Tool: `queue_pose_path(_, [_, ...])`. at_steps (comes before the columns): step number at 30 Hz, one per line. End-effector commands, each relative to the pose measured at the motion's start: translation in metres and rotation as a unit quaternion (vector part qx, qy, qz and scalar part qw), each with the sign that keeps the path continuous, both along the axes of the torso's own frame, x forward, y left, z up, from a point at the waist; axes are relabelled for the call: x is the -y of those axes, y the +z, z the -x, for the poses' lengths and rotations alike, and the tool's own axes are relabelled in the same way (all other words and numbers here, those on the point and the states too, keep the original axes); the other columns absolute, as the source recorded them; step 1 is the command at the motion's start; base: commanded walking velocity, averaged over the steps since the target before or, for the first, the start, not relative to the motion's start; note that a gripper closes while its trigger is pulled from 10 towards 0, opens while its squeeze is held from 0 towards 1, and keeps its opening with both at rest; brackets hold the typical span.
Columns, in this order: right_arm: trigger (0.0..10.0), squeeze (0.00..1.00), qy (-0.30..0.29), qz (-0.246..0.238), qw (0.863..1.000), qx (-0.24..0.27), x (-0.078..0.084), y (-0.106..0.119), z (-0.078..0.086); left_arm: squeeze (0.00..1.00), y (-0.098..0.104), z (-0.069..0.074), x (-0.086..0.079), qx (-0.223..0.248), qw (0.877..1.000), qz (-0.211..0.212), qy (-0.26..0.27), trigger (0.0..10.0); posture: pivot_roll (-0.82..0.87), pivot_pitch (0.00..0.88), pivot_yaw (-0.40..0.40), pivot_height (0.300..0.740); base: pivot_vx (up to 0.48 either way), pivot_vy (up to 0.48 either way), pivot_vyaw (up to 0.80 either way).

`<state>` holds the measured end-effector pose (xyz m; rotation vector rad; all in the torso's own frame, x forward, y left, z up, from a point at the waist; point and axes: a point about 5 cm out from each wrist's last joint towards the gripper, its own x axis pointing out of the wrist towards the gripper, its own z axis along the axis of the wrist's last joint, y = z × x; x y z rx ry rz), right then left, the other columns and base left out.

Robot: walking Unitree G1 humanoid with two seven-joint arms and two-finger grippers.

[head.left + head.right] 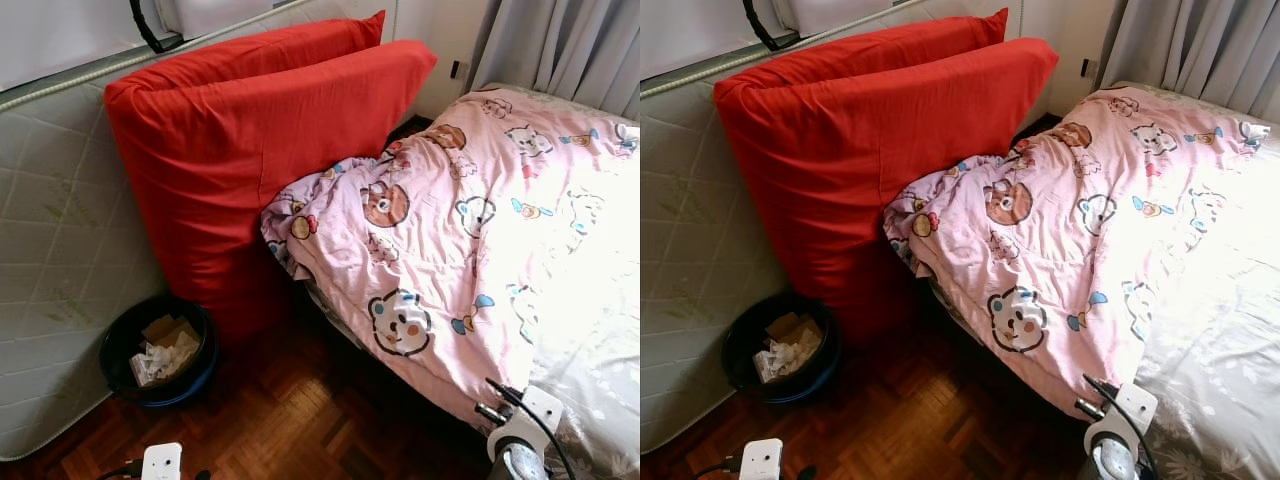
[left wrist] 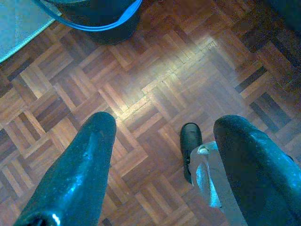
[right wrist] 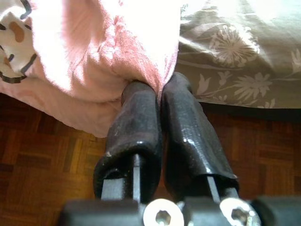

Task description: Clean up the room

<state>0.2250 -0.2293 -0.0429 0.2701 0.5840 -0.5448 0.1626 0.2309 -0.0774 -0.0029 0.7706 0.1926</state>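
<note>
At the near edge of the bed, the right gripper (image 3: 157,101) has its two black fingers pressed together on the hem of the pink cartoon-print blanket (image 1: 440,230), right where the cloth hangs over the side above the parquet floor (image 2: 155,94). The blanket lies crumpled and skewed, its long run stretching away from this pinch toward the far end of the bed and its bunched upper corner resting against the red cushions (image 1: 250,140). The floral grey sheet (image 3: 244,70) lies just beside the pinched fold. The right arm is clearly the nearer one; the left gripper (image 2: 160,160) hangs with fingers apart over bare floor, near the dark wastebasket (image 1: 160,350) of paper scraps. Any straightening pull would likely run along the bed's edge.
</note>
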Motion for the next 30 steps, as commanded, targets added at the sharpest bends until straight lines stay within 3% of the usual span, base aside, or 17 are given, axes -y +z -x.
queue_pose_path(1, [10.0, 0.43, -0.004, -0.010, 1.000, -0.013, -0.001, -0.004, 0.003, 0.00, -0.002, 0.005, -0.003, -0.012, 1.000, -0.009, -0.004, 10.0, -0.03, 0.110, 0.017, 0.740, 0.000, 0.000, 0.00])
queue_pose_path(4, [10.0, 0.46, -0.003, -0.014, 1.000, -0.010, -0.002, -0.004, 0.004, 0.00, -0.002, 0.005, -0.003, -0.013, 1.000, -0.010, -0.005, 10.0, -0.03, 0.110, 0.017, 0.740, 0.000, 0.000, 0.00])
queue_pose_path(5, [10.0, 0.63, -0.002, -0.015, 1.000, -0.010, -0.002, -0.004, 0.004, 0.00, -0.002, 0.005, -0.003, -0.013, 1.000, -0.010, -0.005, 10.0, -0.03, 0.110, 0.017, 0.740, 0.000, 0.000, 0.00])
queue_pose_path(7, [10.0, 0.67, 0.000, -0.017, 1.000, -0.012, -0.003, -0.005, 0.004, 0.00, -0.002, 0.005, -0.003, -0.013, 1.000, -0.010, -0.004, 10.0, -0.03, 0.110, 0.017, 0.740, 0.000, 0.000, 0.00])
queue_pose_path(8, [10.0, 0.81, 0.000, -0.016, 1.000, -0.012, -0.003, -0.005, 0.004, 0.00, -0.002, 0.005, -0.003, -0.013, 1.000, -0.010, -0.005, 10.0, -0.03, 0.110, 0.017, 0.740, 0.000, 0.000, 0.00])
queue_pose_path(16, [10.0, 0.80, 0.001, -0.018, 1.000, -0.017, -0.002, -0.007, 0.006, 0.00, -0.002, 0.005, -0.003, -0.014, 1.000, -0.010, -0.005, 10.0, -0.03, 0.109, 0.016, 0.740, 0.000, 0.000, 0.00])
queue_pose_path(17, [10.0, 0.76, 0.001, -0.018, 1.000, -0.018, -0.002, -0.007, 0.006, 0.00, -0.002, 0.005, -0.003, -0.014, 1.000, -0.010, -0.005, 10.0, -0.03, 0.109, 0.015, 0.740, 0.000, 0.000, 0.00])
queue_pose_path(18, [10.0, 0.53, 0.002, -0.019, 1.000, -0.018, -0.002, -0.007, 0.006, 0.00, -0.002, 0.005, -0.003, -0.014, 1.000, -0.010, -0.005, 10.0, -0.03, 0.109, 0.016, 0.740, 0.000, 0.000, 0.00])
queue_pose_path(20, [10.0, 0.53, 0.003, -0.019, 1.000, -0.018, -0.002, -0.007, 0.006, 0.00, -0.002, 0.005, -0.003, -0.014, 1.000, -0.010, -0.005, 10.0, -0.03, 0.109, 0.016, 0.740, 0.000, 0.000, 0.00])
queue_pose_path(21, [10.0, 0.00, 0.005, -0.019, 1.000, -0.019, -0.003, -0.008, 0.006, 0.00, -0.002, 0.005, -0.003, -0.014, 1.000, -0.010, -0.005, 10.0, -0.03, 0.109, 0.016, 0.740, 0.000, 0.000, 0.00])
queue_pose_path(25, [10.0, 0.00, 0.021, -0.018, 0.999, -0.020, -0.004, -0.008, 0.006, 0.00, -0.002, 0.005, -0.003, -0.014, 1.000, -0.009, -0.004, 10.0, -0.03, 0.106, 0.016, 0.740, 0.000, 0.000, 0.00])
queue_pose_path(30, [10.0, 0.00, 0.114, -0.008, 0.993, -0.039, -0.018, -0.014, 0.008, 0.00, -0.002, 0.004, -0.002, -0.013, 1.000, -0.006, 0.002, 10.0, -0.04, 0.102, 0.014, 0.740, 0.000, 0.000, 0.00])
